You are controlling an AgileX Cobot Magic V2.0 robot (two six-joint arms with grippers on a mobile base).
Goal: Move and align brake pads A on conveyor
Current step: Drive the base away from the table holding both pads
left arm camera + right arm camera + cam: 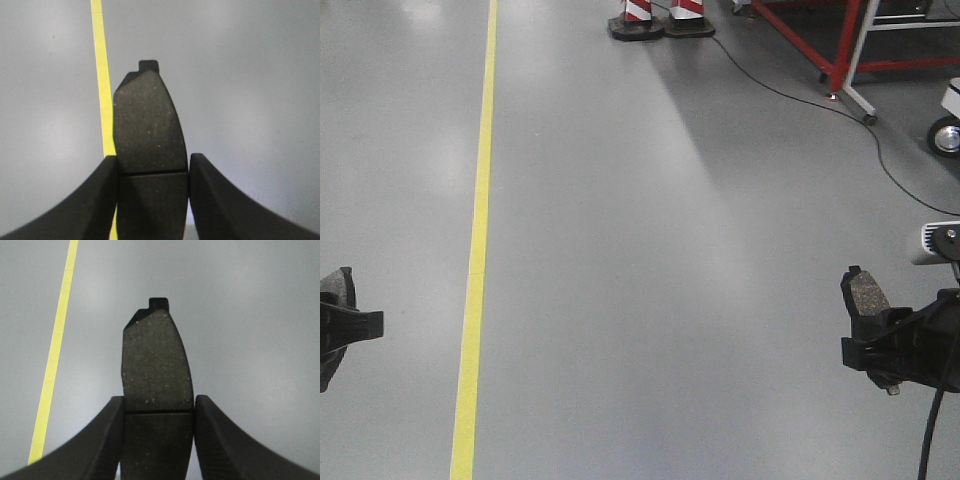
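Observation:
Each arm carries one brake pad above the grey floor. My left gripper (pixel 153 162) is shut on a dark grey pad (pixel 148 125), its groove level with the fingertips; in the front view that gripper (pixel 340 320) sits at the left edge. My right gripper (pixel 158 404) is shut on a second pad (pixel 157 365), which stands upright at the right of the front view (pixel 867 294) in that gripper (pixel 870 325). The conveyor is out of view.
A yellow floor line (pixel 478 240) runs lengthwise left of centre. Two red-and-white cone bases (pixel 660 22) stand at the far end. A red frame (pixel 840 45) on casters, a trailing black cable (pixel 790 95) and a wheel (pixel 946 137) occupy the far right.

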